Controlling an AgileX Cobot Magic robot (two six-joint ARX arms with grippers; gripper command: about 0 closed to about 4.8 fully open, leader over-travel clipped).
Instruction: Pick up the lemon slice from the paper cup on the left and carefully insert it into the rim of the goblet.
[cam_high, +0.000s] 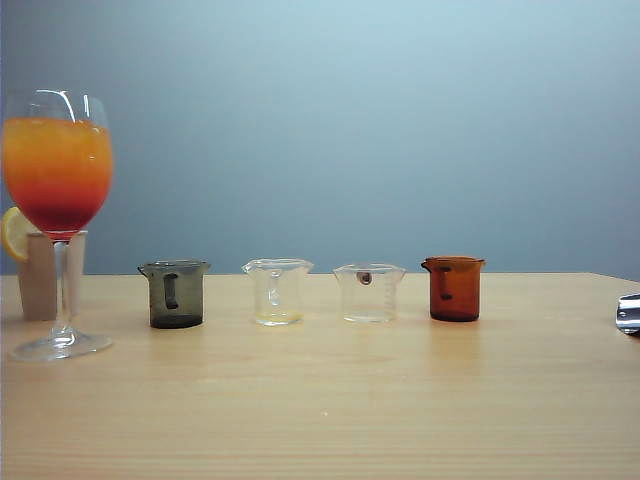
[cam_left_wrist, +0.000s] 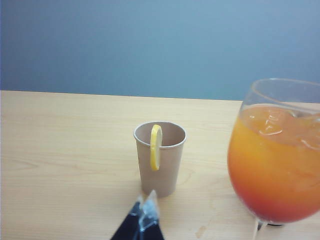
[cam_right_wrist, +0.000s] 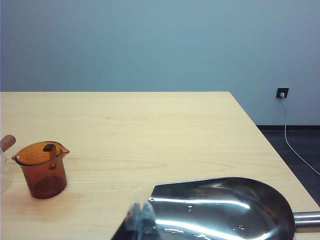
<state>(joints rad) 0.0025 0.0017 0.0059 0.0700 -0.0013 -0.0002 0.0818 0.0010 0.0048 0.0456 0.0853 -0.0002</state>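
Progress: none yet, by my reading. Thin round yellow lemon slice (cam_left_wrist: 156, 147) sits slotted on the rim of the plain beige-tan paper cup (cam_left_wrist: 160, 165), half inside, half out; lifting, carrying and seating it all remain.

Orientation: slice stands on edge, flat faces turned sideways, long axis upright in the left wrist view.

Destination: tall clear stemmed goblet (cam_left_wrist: 275, 155) with orange-over-red drink, just beside the cup, rim bare.

Left gripper (cam_left_wrist: 145, 210): fingertips pressed together, holding nothing, high on the near side of the cup, apart from it.

Right gripper (cam_right_wrist: 141, 214): tips look closed and empty, above a shiny steel scoop (cam_right_wrist: 225, 207) near an amber beaker (cam_right_wrist: 42, 169).
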